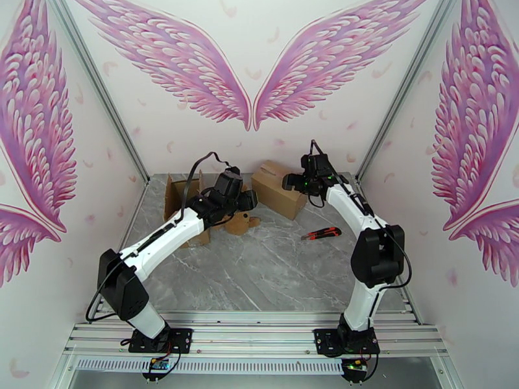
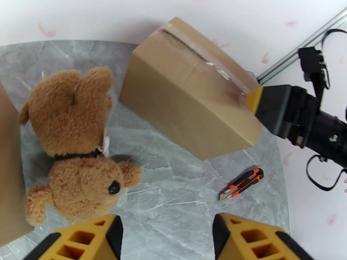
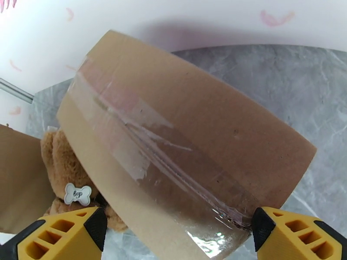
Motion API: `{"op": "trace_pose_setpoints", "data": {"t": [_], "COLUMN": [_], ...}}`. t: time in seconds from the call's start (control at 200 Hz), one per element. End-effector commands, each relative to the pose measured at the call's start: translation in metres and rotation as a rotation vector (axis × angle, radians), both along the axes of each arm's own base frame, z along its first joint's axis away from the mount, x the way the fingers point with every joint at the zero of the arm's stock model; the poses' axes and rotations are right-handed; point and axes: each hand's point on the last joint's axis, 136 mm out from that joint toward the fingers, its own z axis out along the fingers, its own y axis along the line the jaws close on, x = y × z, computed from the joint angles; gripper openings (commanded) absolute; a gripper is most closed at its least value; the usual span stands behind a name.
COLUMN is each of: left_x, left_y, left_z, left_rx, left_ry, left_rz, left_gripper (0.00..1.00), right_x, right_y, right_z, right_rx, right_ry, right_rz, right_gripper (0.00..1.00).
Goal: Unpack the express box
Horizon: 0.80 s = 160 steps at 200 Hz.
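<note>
The express box (image 1: 279, 189) is a brown carton sealed with clear tape, lying at the back of the table. My right gripper (image 3: 178, 230) is open with its jaws wide on either side of the box's (image 3: 182, 126) end. One fingertip (image 3: 260, 224) touches the box's corner; the other stands a little apart. In the left wrist view a right finger (image 2: 269, 105) rests against the box (image 2: 191, 96). My left gripper (image 2: 167, 230) is open with bare table between its fingers, just in front of a brown teddy bear (image 2: 73, 122) lying on the table.
An opened cardboard box (image 1: 176, 197) stands at the left, beside the bear (image 1: 241, 222). An orange-and-black utility knife (image 1: 321, 233) lies on the marble tabletop to the right of centre. Walls close off the back and both sides.
</note>
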Motion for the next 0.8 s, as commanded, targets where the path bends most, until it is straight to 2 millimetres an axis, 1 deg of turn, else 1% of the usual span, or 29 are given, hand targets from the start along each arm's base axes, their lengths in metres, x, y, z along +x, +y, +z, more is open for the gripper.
{"op": "trace_pose_setpoints", "data": {"t": [0.0, 0.06, 0.115, 0.17, 0.235, 0.315, 0.385, 0.42, 0.5, 0.61, 0.73, 0.795], "left_x": [0.0, -0.001, -0.001, -0.001, 0.0, 0.001, 0.003, 0.004, 0.005, 0.007, 0.012, 0.017], "left_y": [0.016, 0.017, 0.015, 0.013, 0.008, 0.004, 0.0, -0.003, -0.01, -0.024, -0.046, -0.059], "left_z": [0.018, 0.015, 0.012, 0.009, 0.004, -0.001, -0.005, -0.007, -0.011, -0.017, -0.024, -0.029], "left_rx": [-0.04, -0.043, -0.052, -0.057, -0.062, -0.063, -0.066, -0.07, -0.076, -0.087, -0.089, -0.081], "left_ry": [-0.053, -0.046, -0.041, -0.032, -0.017, -0.003, 0.008, 0.014, 0.026, 0.043, 0.062, 0.077], "left_rz": [0.064, 0.071, 0.068, 0.061, 0.048, 0.042, 0.035, 0.029, 0.017, -0.011, -0.058, -0.089], "left_gripper": [0.6, 0.6, 0.6, 0.6, 0.6, 0.6, 0.6, 0.6, 0.6, 0.6, 0.6, 0.61], "right_x": [-0.036, -0.046, -0.053, -0.057, -0.057, -0.053, -0.046, -0.041, -0.032, -0.018, -0.004, 0.001], "right_y": [0.028, 0.038, 0.044, 0.046, 0.039, 0.028, 0.014, 0.009, 0.0, -0.004, -0.005, -0.004], "right_z": [-0.02, -0.014, -0.004, 0.006, 0.019, 0.034, 0.039, 0.04, 0.04, 0.032, 0.009, 0.0], "right_rx": [0.104, 0.121, 0.131, 0.13, 0.096, 0.025, -0.041, -0.059, -0.081, -0.096, -0.096, -0.102], "right_ry": [0.138, 0.133, 0.115, 0.094, 0.059, 0.002, -0.035, -0.047, -0.056, -0.067, -0.004, 0.019], "right_rz": [0.039, 0.063, 0.089, 0.107, 0.103, 0.093, 0.072, 0.065, 0.062, 0.077, 0.101, 0.108], "right_gripper": [0.89, 0.89, 0.89, 0.89, 0.91, 0.96, 1.0, 1.0, 0.99, 0.99, 0.99, 0.99]}}
